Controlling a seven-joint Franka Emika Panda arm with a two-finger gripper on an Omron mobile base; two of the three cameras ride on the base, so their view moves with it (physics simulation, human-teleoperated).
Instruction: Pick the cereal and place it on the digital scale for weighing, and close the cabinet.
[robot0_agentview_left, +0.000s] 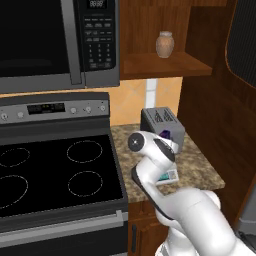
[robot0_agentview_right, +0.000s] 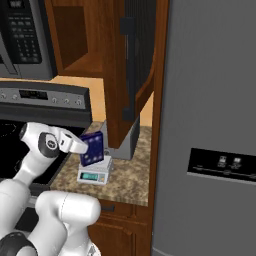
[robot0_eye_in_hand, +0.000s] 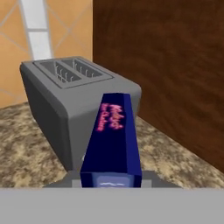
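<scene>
The dark blue cereal (robot0_agentview_right: 93, 148) stands with a slight lean on the white-grey digital scale (robot0_agentview_right: 94, 174), whose teal display faces front. My gripper (robot0_agentview_right: 82, 147) reaches in from the left, shut on the box's edge; its fingertips are hidden. In the hand view the cereal (robot0_eye_in_hand: 113, 140) rises close up in front of the toaster. From the left, its purple top (robot0_agentview_left: 165, 133) peeks over my arm, with the scale (robot0_agentview_left: 170, 176) below. The brown cabinet (robot0_agentview_left: 165, 62) is open, its dark glass door (robot0_agentview_right: 139, 55) swung out over the counter.
A grey toaster (robot0_agentview_left: 161, 120) stands just behind the scale against the wall. A tan jar (robot0_agentview_left: 165, 44) sits on the cabinet shelf. The microwave (robot0_agentview_left: 55, 40) hangs over the black stove (robot0_agentview_left: 55, 175). A grey fridge (robot0_agentview_right: 210, 125) bounds the granite counter (robot0_agentview_right: 125, 177) on the right.
</scene>
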